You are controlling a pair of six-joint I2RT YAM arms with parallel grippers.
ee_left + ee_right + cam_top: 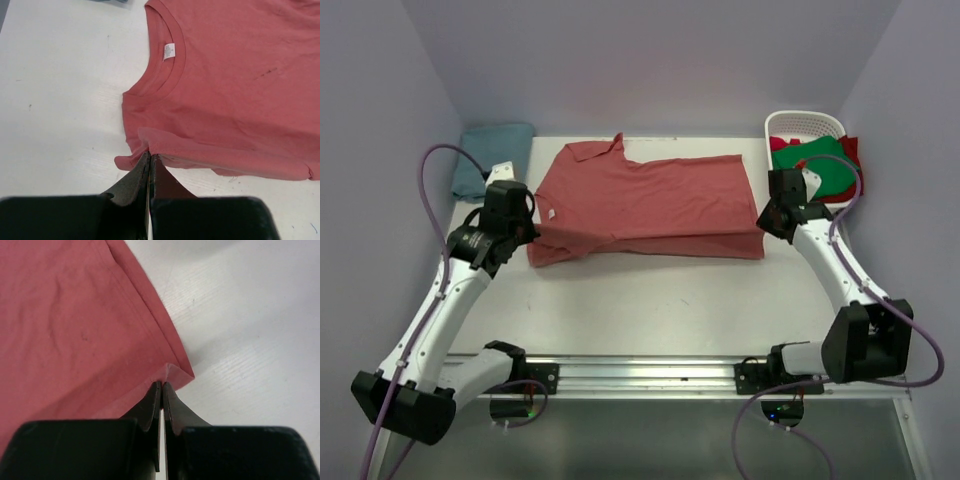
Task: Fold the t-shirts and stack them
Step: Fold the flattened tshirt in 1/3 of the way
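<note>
The brick-red t-shirt point(650, 205) lies across the middle of the white desk point(650, 300). Its neck end points to the left and its hem end to the right. Its near edge is doubled over into a long fold running along the front. The left gripper point(528, 232) sits at the shirt's near-left corner, and the right gripper point(762, 222) sits at its near-right corner, so the shirt stretches between the two.

In the left wrist view, the left gripper's jaws are pressed together on the rolled fold of cloth just below the neck opening point(160, 60). The fabric bunches up where the tips meet. A small white label point(169, 50) shows inside the collar, and the rest of the shirt spreads flat up and to the right.

In the right wrist view, the right gripper's jaws are likewise closed, pinching the very corner of the layered edge. The cloth lifts into a small peak at the tips. The shirt fills the left of that view, with bare desk to the right.

A folded teal-blue t-shirt point(495, 158) rests at the far-left corner of the desk, just behind the left gripper. At the far right, a white slotted basket point(805, 117) holds a green t-shirt point(815, 165) and a brighter red t-shirt point(850, 150). The red one spills over the basket's right rim, just behind the right gripper's wrist.
</note>
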